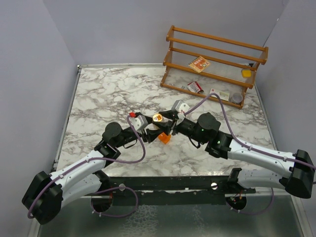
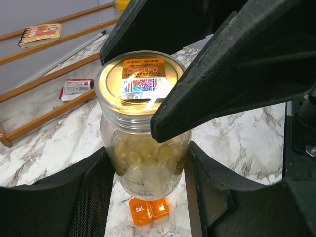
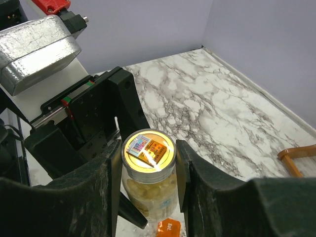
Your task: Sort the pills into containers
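The sorting has hardly begun, going by these views. The clear jar [image 2: 145,168] is full of pale yellow softgel pills, and its gold lid [image 3: 148,149], with the printed sticker across the top, is on. No pill lies loose on the marble counter [image 3: 207,113], and none shows in any other container.

The left tool [image 2: 148,185] is clenched on the jar's glass body, one pad on each side. It holds the jar upright and clear of the counter, roughly at the middle, between the two arms. The right tool [image 3: 148,163] comes at the jar from the opposite side. Its fingers [image 3: 111,182] flank the lid and lie right at the rim on both sides. They have bitten on the lid.

The small orange box [image 2: 149,210] sits on the counter directly below the raised jar, apart from it. It appears shut, though it is too small to be sure.

This looks like the opening step: one arm steadies the jar while the other grips the lid. What remains is nearly everything: taking off the lid, getting the pills out and putting them into the containers. The wooden rack [image 1: 212,59] at the back right carries red-and-white packets [image 1: 199,64] and a grey tin [image 1: 236,98], all well apart from the work.
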You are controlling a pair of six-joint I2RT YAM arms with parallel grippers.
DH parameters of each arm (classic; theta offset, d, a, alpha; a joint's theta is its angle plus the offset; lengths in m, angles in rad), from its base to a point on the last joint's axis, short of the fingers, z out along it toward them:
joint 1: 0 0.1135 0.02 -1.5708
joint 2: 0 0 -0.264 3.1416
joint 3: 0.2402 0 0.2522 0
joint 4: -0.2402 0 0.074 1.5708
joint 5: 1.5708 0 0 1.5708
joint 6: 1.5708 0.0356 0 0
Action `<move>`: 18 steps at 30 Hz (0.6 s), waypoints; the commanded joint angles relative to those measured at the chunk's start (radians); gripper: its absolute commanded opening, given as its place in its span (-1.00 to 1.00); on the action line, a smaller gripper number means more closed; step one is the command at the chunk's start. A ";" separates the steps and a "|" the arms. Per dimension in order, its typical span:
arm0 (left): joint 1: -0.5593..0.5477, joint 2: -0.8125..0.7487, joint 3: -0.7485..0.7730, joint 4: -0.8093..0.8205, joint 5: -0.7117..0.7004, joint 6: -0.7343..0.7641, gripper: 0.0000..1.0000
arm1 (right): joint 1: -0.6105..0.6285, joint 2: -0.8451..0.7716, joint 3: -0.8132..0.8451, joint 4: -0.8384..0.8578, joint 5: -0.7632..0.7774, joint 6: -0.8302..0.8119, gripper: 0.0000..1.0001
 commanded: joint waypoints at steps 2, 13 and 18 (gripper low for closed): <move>-0.005 -0.005 0.006 0.018 0.110 -0.001 -1.00 | 0.002 -0.045 0.036 -0.058 -0.040 -0.016 -0.98; -0.005 -0.007 0.018 0.012 0.226 -0.019 -1.00 | 0.002 -0.109 0.010 -0.114 -0.066 -0.026 -0.98; -0.005 -0.014 0.016 0.011 0.247 -0.032 -1.00 | 0.002 -0.113 0.003 -0.131 -0.070 -0.017 -0.98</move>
